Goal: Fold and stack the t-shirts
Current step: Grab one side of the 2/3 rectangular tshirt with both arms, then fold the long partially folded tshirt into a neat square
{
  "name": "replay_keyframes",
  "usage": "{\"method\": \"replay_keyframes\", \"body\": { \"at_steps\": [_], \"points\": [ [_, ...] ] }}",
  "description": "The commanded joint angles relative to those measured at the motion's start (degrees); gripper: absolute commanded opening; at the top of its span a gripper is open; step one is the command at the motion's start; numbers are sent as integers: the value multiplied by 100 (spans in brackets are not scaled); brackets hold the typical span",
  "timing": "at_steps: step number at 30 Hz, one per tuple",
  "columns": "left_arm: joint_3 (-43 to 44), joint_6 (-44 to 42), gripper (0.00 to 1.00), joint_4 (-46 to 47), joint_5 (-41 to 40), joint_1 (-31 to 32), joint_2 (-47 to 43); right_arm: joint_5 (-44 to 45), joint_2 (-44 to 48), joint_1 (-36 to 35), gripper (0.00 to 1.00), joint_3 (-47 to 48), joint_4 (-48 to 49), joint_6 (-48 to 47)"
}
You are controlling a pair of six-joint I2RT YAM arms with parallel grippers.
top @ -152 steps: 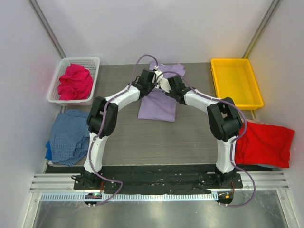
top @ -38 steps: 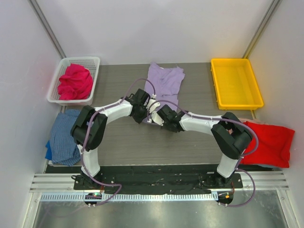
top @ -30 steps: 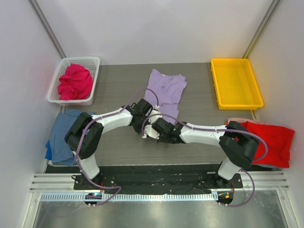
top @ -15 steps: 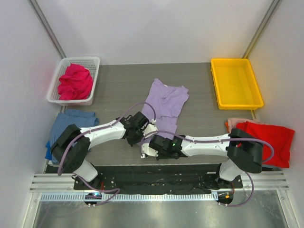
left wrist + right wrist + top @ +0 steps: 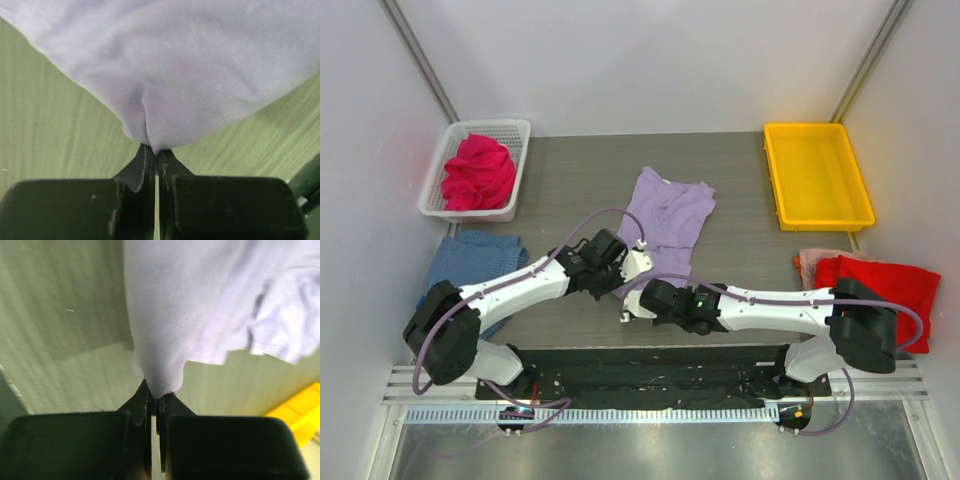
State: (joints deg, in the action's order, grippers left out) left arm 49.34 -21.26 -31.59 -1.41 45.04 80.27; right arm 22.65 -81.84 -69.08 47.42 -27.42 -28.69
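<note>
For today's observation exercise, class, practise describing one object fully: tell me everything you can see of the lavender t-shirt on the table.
The lavender t-shirt is plain, thin, soft knit cloth. It lies spread but wrinkled on the middle of the grey table. Its near edge is bunched and pinched at two spots: the left gripper and the right gripper are each shut on a fold of it.

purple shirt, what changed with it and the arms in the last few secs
Both arms swung back from the far side toward their bases. The left gripper and right gripper, shut on the purple shirt's near edge, dragged it nearer and opened it out. The pink shirt in the basket, blue checked shirt, red shirt and yellow tray stayed put.
</note>
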Motion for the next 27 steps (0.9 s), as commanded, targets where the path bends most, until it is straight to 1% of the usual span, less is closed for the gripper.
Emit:
{"method": "replay_keyframes", "body": {
  "at_steps": [1, 6, 11, 13, 17, 25, 27],
  "points": [
    [409, -115, 0, 470, -228, -12, -161, 661, 379, 376, 1, 452, 167, -304],
    [629, -238, 0, 733, -325, -126, -29, 617, 511, 1071, 1, 882, 193, -629],
    [1067, -291, 0, 1005, -141, -548, 313, 574, 468, 1659, 1, 1111, 263, -857],
    [1252, -379, 0, 1094, -123, -706, 454, 512, 415, 1783, 1, 1182, 307, -910],
    [2095, -572, 0, 1077, -26, -882, 1025, 442, 239, 2047, 1, 1340, 360, -981],
    [3782, -731, 0, 1007, 123, -1216, 2589, 152, -278, 2724, 1, 1700, 545, -1235],
    [4047, -775, 0, 971, 123, -1260, 2992, 90, -411, 2856, 1, 1832, 579, -1271]
  ]
}}
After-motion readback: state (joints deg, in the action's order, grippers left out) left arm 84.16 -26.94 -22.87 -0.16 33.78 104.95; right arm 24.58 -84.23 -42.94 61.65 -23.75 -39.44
